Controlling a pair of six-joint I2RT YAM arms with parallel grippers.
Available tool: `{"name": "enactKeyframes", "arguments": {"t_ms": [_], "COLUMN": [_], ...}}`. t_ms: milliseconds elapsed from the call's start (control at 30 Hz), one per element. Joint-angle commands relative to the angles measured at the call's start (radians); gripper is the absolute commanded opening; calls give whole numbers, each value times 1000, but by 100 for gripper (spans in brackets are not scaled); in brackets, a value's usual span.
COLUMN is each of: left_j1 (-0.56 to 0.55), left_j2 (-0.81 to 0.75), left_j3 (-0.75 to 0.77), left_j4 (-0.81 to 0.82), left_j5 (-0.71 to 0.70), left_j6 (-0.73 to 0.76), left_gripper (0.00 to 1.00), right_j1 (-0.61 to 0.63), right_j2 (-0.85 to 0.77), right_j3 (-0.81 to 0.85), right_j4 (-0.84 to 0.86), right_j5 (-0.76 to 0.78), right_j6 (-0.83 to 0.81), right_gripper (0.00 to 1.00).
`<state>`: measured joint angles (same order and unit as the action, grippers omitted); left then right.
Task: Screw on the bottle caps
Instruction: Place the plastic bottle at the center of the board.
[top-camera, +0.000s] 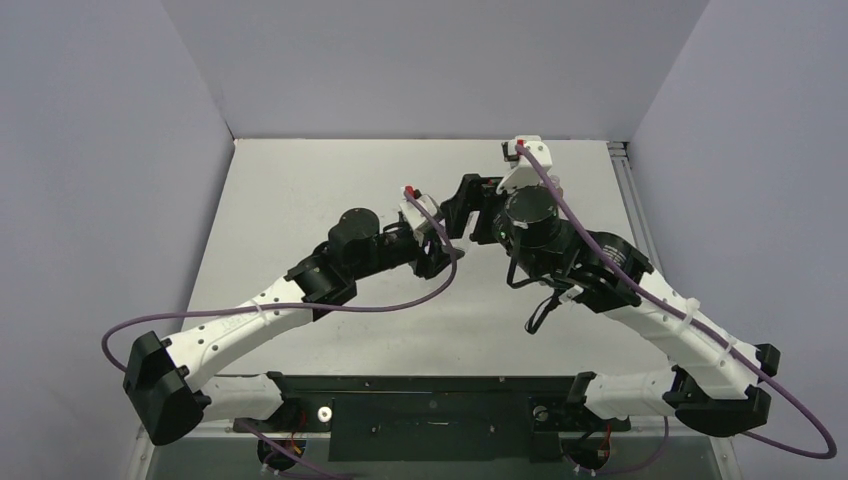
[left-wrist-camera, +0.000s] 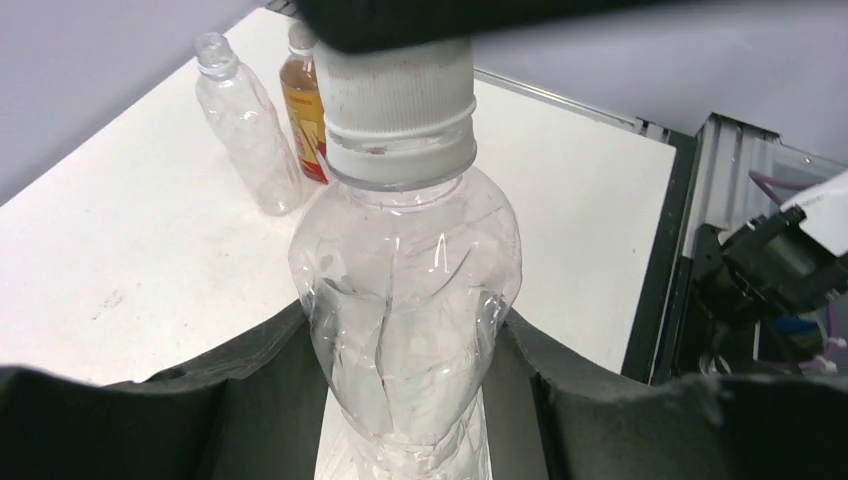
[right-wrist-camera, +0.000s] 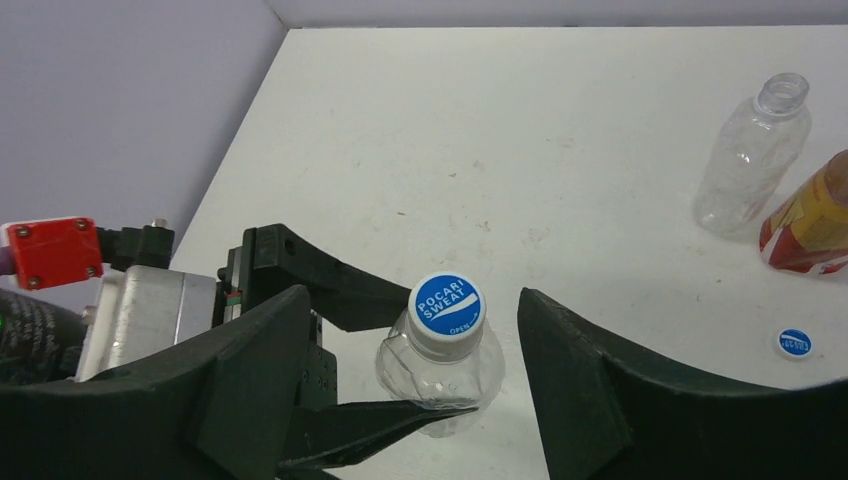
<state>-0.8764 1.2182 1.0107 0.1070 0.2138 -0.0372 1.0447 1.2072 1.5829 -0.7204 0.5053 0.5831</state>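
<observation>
Blue-white cap (right-wrist-camera: 447, 305) on bottle (right-wrist-camera: 440, 375); R jaws apart.

Glossy plastic bottle (left-wrist-camera: 405, 290) — table (left-wrist-camera: 150, 250) perhaps matt.

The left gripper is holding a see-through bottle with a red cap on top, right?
Not quite. The cap is blue and white, not red, as the right wrist view shows from above. The rest is right: the left gripper is holding a see-through bottle with the cap on top.
</observation>
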Motion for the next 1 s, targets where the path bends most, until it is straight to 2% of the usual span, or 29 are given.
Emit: {"name": "enactKeyframes", "arguments": {"t_ms": [0,200,400,733,967], "left_j1": [37,45,45,45,44], "left_j2": [-44,-78,-72,-79,-87], "left_j3": [-23,-80,-85,-100,-113], "left_j4": [44,99,109,109,116], "left_j5": [195,213,232,220,221], "left_j6": [32,80,100,103,101], "left_gripper": [0,0,0,0,0], "right_j1": [-69,-101,-98,-79,-78], "right_j2": [-64,-62,-38,-2,1], "right_j3": [38,42,20,15,3], "right_j4": [-18,-114,-125,-155,-162], "right_j5": [-215,-340,-390,-339,-334], "right_j6": [-58,-73,-64,-57,-56], "right_gripper": [69,57,56,52,45]}}
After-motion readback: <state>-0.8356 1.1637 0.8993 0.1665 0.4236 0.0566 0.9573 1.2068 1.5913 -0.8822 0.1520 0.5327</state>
